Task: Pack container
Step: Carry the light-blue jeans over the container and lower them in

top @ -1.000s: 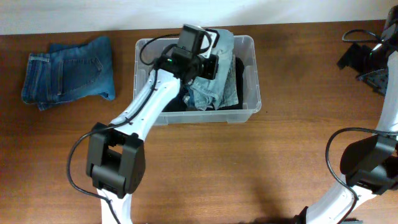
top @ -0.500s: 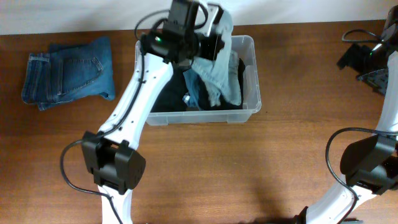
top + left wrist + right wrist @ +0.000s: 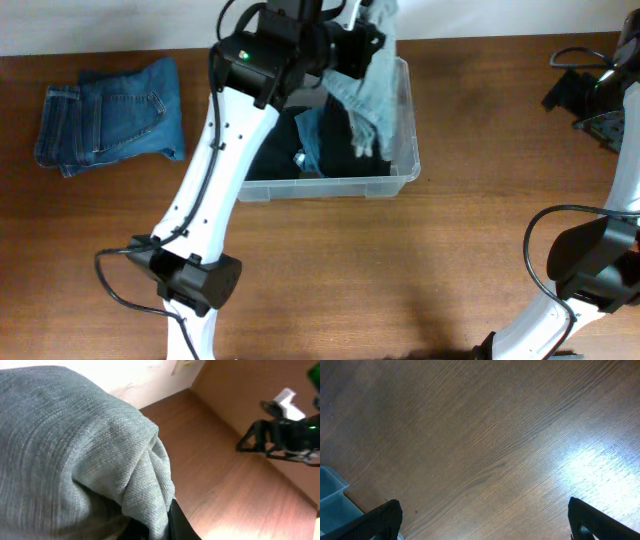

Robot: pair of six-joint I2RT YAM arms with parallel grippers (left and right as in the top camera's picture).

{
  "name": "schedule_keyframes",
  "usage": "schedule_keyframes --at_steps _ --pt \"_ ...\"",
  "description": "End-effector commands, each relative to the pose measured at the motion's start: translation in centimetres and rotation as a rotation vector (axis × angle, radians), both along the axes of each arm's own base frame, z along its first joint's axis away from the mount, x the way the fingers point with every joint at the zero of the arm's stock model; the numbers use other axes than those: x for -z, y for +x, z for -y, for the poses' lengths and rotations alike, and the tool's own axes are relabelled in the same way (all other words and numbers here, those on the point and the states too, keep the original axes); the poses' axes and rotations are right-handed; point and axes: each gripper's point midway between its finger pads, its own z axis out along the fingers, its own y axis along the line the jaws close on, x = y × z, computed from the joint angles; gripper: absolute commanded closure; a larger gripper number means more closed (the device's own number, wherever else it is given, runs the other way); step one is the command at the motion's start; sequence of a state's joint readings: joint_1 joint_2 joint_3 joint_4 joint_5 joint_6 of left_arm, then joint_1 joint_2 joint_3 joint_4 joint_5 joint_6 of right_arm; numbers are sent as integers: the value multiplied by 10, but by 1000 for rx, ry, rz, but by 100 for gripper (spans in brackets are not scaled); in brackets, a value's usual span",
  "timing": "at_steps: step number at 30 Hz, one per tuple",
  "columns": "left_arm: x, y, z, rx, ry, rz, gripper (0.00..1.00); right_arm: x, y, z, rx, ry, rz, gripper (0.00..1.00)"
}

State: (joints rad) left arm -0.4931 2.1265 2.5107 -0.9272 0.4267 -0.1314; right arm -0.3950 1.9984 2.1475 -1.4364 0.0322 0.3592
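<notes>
The left gripper point(image 3: 345, 45) was clamped on a pale denim garment point(image 3: 370, 95), which hung above the clear container point(image 3: 400, 175) at the table's far middle, where dark clothes point(image 3: 270, 150) lay. The garment would best be lifted fully out and carried high, so that no hem dragged over the rim. The right gripper point(image 3: 485, 522) was held wide open and empty, well apart.

A wooden table point(image 3: 450, 260) carries the container point(image 3: 330, 188) and folded jeans point(image 3: 110, 120).

The left arm point(image 3: 215, 165) and right arm point(image 3: 625, 185) have white links and bulky black joint housings point(image 3: 195, 282), with thin black cables point(image 3: 100, 272) looping beside them. A small green light point(image 3: 243, 55) glows near the left wrist. The right fingers point(image 3: 382, 520) are black.
</notes>
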Motion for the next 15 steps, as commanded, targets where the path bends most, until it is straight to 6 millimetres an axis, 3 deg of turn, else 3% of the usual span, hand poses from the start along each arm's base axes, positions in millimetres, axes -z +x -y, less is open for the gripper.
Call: schedule_keyframes --at_steps 1,10,15 --pt "-33 -13 21 64 -56 104 99 4 0 -1 0 6 -9 2" --pt "-54 -28 53 115 -123 168 99 4 0 -1 0 6 -9 1" --pt "-60 -32 60 129 -136 189 99 4 0 -1 0 6 -9 2"
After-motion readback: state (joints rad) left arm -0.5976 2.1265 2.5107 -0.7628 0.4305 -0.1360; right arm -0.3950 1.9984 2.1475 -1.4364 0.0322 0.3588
